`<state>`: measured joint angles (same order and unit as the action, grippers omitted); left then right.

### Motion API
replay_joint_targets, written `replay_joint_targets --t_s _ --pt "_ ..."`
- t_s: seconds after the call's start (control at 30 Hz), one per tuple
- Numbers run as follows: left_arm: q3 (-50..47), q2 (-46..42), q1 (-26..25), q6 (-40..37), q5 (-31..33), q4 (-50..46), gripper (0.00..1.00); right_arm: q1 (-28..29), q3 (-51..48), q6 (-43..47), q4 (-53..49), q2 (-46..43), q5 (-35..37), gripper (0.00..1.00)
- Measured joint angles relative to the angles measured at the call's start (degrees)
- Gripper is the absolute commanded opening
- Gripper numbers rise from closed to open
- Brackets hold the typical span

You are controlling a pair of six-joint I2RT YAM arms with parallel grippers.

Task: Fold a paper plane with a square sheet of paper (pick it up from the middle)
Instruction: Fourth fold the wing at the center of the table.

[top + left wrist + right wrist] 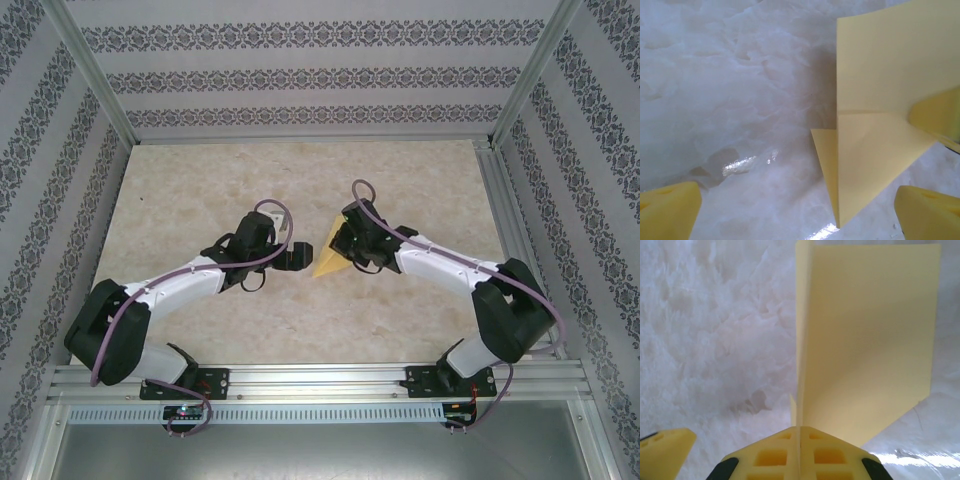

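Note:
The paper plane (328, 258) is a folded, pointed piece of yellow-orange paper held upright just above the table between the two arms. My right gripper (345, 243) is shut on it; in the right wrist view its fingertips (785, 455) pinch the centre crease and one wing (870, 335) spreads to the right. My left gripper (293, 257) hovers just left of the paper and is open, its fingertips (667, 210) spread wide. In the left wrist view the plane (880, 90) hangs at the right with its point (838, 222) down, between those spread fingers.
The marbled beige table (200, 190) is fenced by an aluminium frame (500, 190) and patterned walls on three sides. Both arm bases sit on the rail (320, 380) at the near edge. A fingertip of the right gripper (940, 115) shows in front of the paper.

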<state>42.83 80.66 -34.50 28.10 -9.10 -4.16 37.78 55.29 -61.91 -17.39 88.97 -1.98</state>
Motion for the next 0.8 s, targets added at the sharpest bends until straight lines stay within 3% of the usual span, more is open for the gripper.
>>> replay_joint_targets --t_s 0.3,0.4,0.6,0.8 --pt "-5.0 0.0 0.0 -6.4 1.1 7.5 0.87 0.0 6.1 -4.5 2.3 10.9 -1.7 0.03" --pt "-6.2 0.1 -0.2 -9.4 1.1 9.0 0.85 0.0 6.1 -6.2 2.9 11.7 -2.7 0.03" --pt "-6.4 4.3 -1.8 -13.7 0.0 15.5 0.68 0.0 6.1 -10.2 5.2 11.9 -4.5 0.03" --pt "-6.6 10.6 -4.3 -15.2 0.9 21.4 0.64 0.0 5.0 -13.3 7.0 12.0 -5.8 0.03"
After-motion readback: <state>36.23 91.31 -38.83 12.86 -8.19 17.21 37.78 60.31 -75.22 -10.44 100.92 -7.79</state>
